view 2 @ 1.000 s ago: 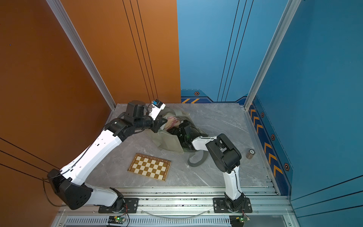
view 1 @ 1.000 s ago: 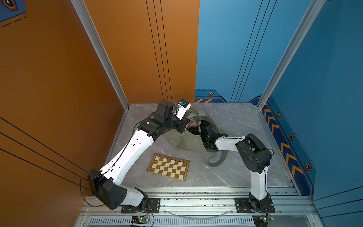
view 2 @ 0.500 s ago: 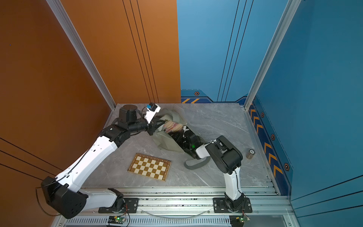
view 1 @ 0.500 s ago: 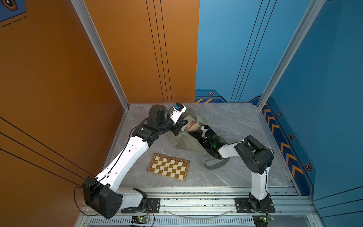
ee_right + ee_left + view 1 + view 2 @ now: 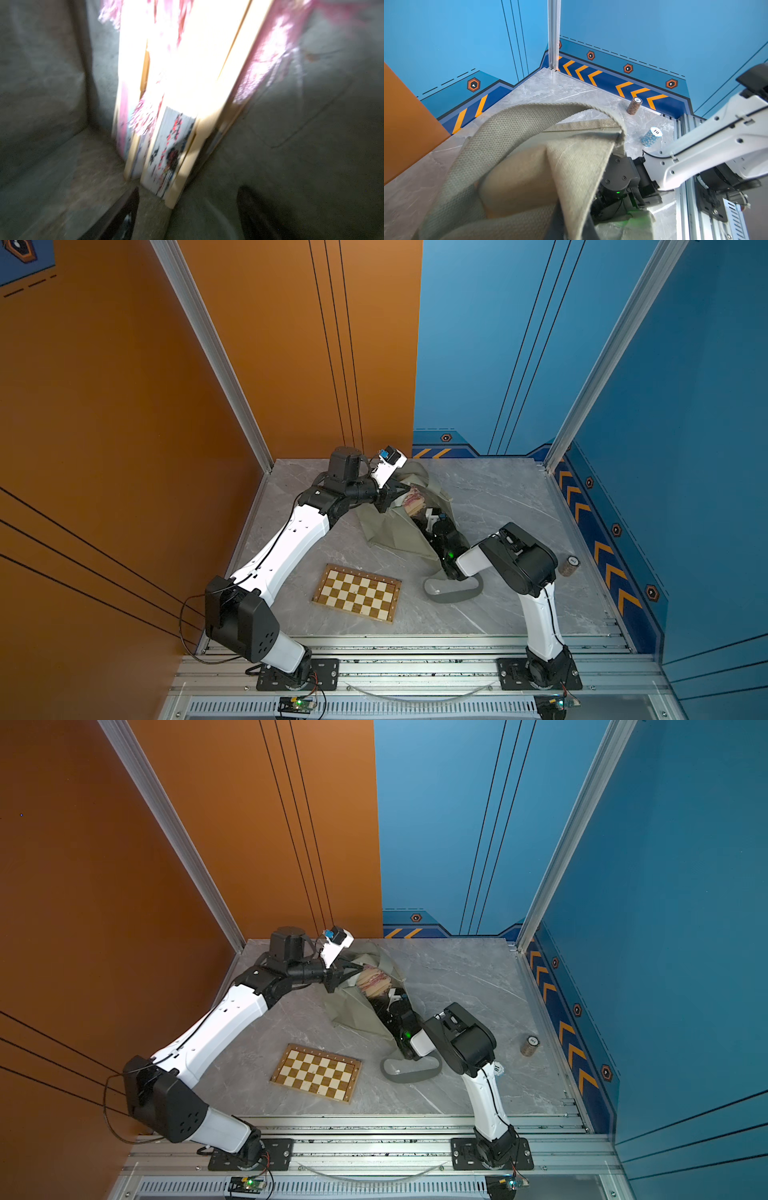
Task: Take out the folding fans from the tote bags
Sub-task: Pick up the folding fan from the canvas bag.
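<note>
Fabric at the mouth of the tote bag (image 5: pixel 390 533) is pinched in the left gripper (image 5: pixel 394 494), whose jaws are closed together on the cloth and hold that rim raised off the table (image 5: pixel 498 497). The left arm stretches long from its base toward the far corner, wrist turned toward the bag.

The right gripper (image 5: pixel 187 199) is inside the bag. Its two dark fingers (image 5: pixel 126 214) are spread well apart and hold nothing. The near ends of the folding fans (image 5: pixel 170 149) lie just ahead of the gap, but blur hides whether they touch. The right arm is bent sharply at the elbow, with the forearm low and pushed into the bag's opening.

In both top views the fans (image 5: pixel 374 981) show as a pale and pink bundle in the open mouth. One strap (image 5: pixel 453 595) loops on the table by the right forearm.

Near the blue wall stand a brown chip stack (image 5: pixel 634 106) and a blue-and-white chip stack (image 5: pixel 651 137) whose top reads "10". A chessboard (image 5: pixel 357 593) lies between the two arms.
</note>
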Controlling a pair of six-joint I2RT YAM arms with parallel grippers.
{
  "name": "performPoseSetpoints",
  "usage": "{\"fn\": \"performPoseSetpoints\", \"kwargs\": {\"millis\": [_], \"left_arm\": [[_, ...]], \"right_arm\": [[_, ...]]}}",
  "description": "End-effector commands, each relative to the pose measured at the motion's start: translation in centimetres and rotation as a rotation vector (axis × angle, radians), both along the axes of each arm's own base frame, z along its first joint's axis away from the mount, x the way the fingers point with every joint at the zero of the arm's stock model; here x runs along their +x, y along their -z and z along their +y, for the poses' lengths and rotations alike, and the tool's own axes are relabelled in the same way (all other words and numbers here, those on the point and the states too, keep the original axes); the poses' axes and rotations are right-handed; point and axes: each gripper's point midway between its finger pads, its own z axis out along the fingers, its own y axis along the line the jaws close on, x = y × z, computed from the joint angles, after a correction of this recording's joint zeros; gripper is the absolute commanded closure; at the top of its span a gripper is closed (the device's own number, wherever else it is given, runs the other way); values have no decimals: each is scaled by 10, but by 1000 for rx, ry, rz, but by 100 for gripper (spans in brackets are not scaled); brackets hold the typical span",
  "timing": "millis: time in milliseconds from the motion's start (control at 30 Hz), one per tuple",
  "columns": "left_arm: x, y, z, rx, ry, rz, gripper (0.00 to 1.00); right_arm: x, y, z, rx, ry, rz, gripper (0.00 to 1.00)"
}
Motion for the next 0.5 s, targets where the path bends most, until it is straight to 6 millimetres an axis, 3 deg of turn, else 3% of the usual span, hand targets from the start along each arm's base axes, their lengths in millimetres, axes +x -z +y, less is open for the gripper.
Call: {"fn": "performPoseSetpoints", "kwargs": {"millis": [0, 233, 467], "left_arm": [[-24, -26, -4, -30, 83, -102, 100], [-55, -5, 5, 8, 25, -137, 100], [-67, 8, 15, -6, -40, -152, 100]], "right_arm": [[9, 14, -21, -71, 95, 74, 22], [28, 8, -36, -25, 150, 82, 21], [39, 2, -43, 35, 170, 64, 21]]}}
